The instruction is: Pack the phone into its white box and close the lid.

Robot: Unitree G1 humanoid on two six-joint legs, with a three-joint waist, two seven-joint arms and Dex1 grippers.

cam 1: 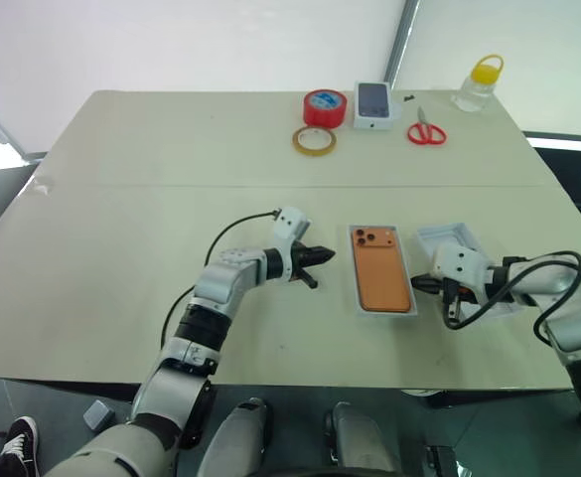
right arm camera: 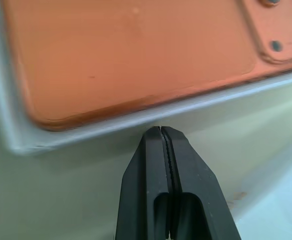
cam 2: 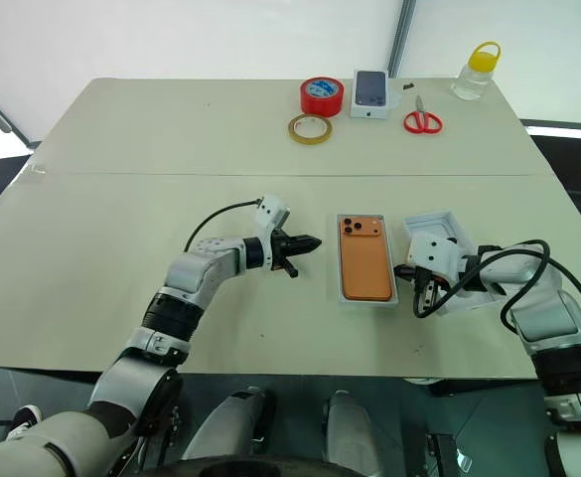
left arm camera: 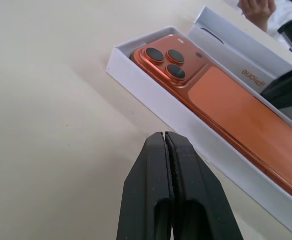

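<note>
The orange phone [cam 1: 383,273] lies camera side up inside the white box [cam 1: 354,278] at the table's centre right. Just right of it is the lid [cam 1: 447,237], open side up and partly covered by my right arm. My left gripper [cam 1: 330,255] is shut and empty. It hovers a little left of the box and points at it. The left wrist view shows its fingertips [left arm camera: 164,136] short of the box wall [left arm camera: 150,90]. My right gripper [cam 2: 399,269] is shut too, with its tip [right arm camera: 160,130] at the box's right wall [right arm camera: 136,122], beside the phone [right arm camera: 136,55].
Along the far edge stand a red tape roll [cam 1: 324,106], a yellowish tape ring [cam 1: 314,140], a small white box with a phone picture [cam 1: 373,104], red scissors [cam 1: 426,131] and a clear bottle with a yellow cap [cam 1: 477,84].
</note>
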